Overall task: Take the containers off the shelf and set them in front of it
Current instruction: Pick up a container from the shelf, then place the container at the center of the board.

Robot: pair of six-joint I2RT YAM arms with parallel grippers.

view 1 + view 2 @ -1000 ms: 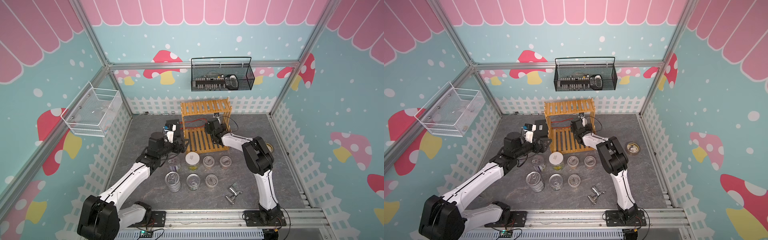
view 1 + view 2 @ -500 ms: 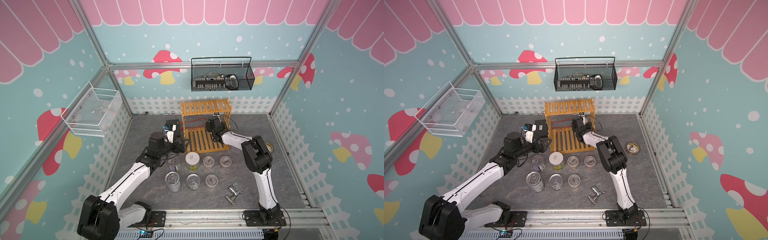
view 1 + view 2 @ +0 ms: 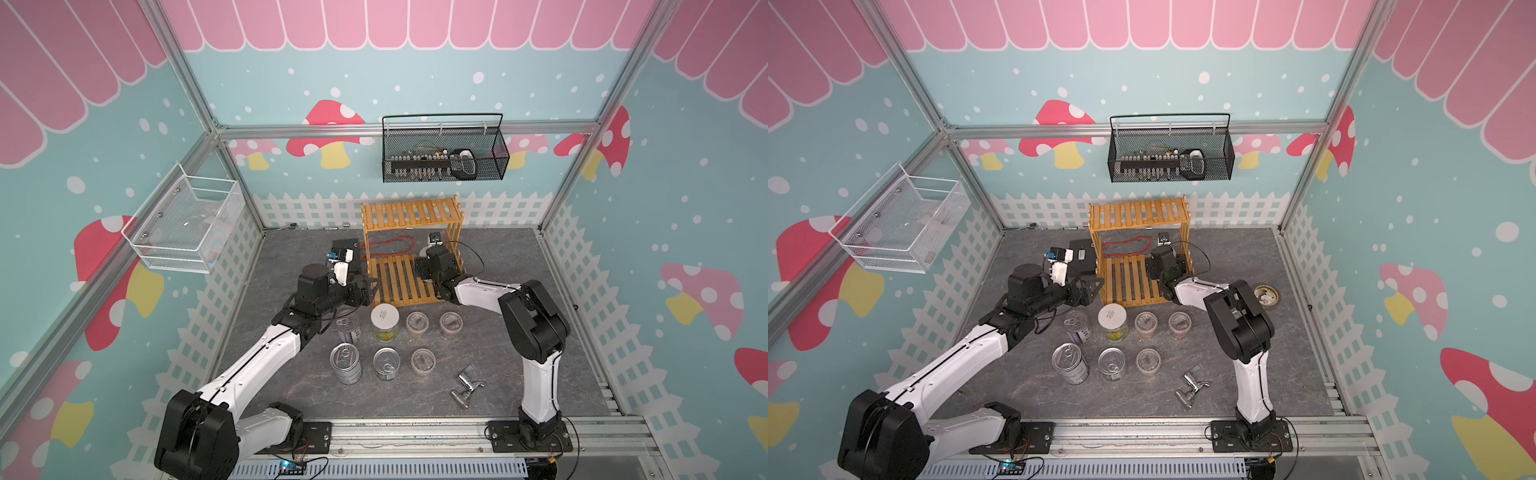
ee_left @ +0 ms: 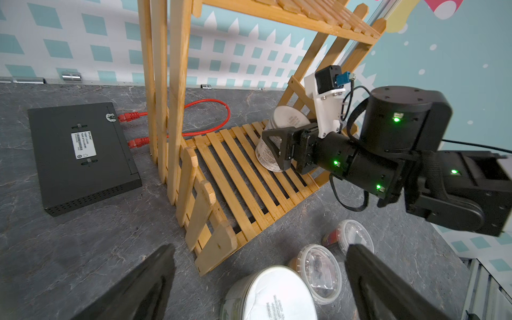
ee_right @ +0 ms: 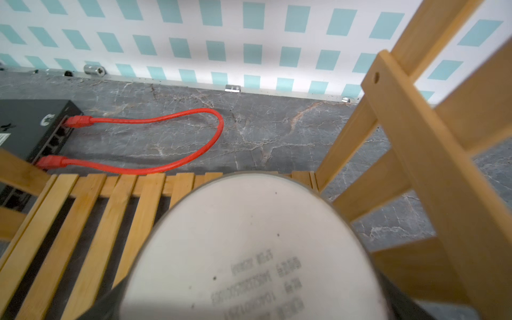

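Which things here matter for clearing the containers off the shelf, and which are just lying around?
Job: wooden shelf; white-lidded canister on its lower tier; three tins; white-lidded jar; three clear cups.
Lying about: faucet; tape roll; black box; red cable; black basket; white basket.

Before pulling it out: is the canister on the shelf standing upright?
Yes, the canister stands upright on the shelf's lower slats, gripped by the right end effector.
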